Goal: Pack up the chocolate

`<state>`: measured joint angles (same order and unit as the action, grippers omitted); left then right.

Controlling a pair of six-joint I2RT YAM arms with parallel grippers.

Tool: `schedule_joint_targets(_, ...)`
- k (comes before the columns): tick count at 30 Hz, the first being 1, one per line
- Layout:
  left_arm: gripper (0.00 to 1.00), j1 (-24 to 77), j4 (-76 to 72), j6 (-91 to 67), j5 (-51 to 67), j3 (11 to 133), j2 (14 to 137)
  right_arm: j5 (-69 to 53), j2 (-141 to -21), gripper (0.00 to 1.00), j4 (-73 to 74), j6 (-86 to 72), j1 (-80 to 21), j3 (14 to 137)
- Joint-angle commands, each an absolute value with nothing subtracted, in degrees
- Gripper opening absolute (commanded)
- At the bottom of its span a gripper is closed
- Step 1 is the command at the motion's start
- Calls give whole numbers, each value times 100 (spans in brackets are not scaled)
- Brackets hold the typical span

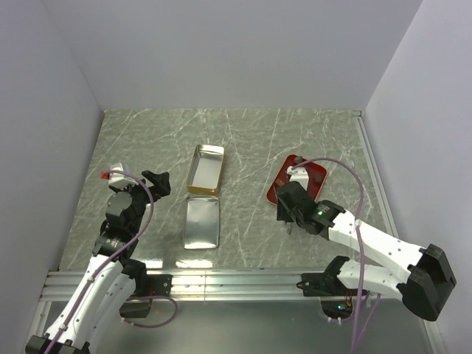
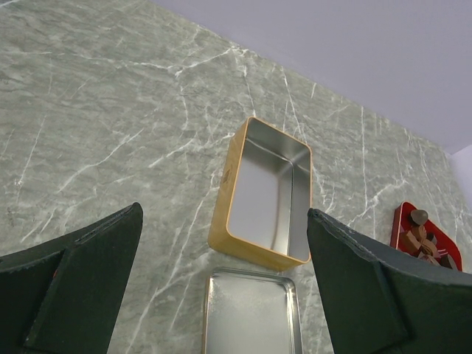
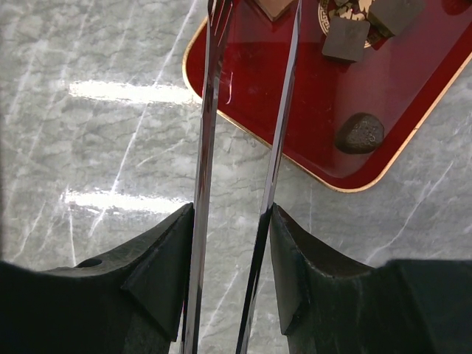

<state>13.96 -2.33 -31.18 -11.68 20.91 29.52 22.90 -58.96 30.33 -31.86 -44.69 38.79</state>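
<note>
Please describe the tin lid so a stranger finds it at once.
In the middle of the marble table two rectangular metal things lie end to end. The lid is the nearer, shallow silver one; the gold tin beyond has tall walls.

A robotics lab test cell is indicated: a green marbled tabletop (image 1: 295,140) is enclosed by plain white walls (image 1: 236,51), and a left arm (image 1: 88,295) and right arm (image 1: 372,245) are bolted to a metal rail (image 1: 236,279) at the near edge.
</note>
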Motion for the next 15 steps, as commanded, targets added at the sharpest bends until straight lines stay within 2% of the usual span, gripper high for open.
schedule_joint_targets(1,99,1406,-439,-3138,-1055,2162,2962,2224,-6020,51,2777,-3103,-4377,3858)
schedule_joint_targets(8,100,1406,-439,-3138,-1072,2145,2883,1864,-6073,51,2663,-2988,-4140,3823)
schedule_joint_targets(15,99,1406,-439,-3138,-1063,2145,2909,1503,-6082,45,2523,-2795,-4078,3779)
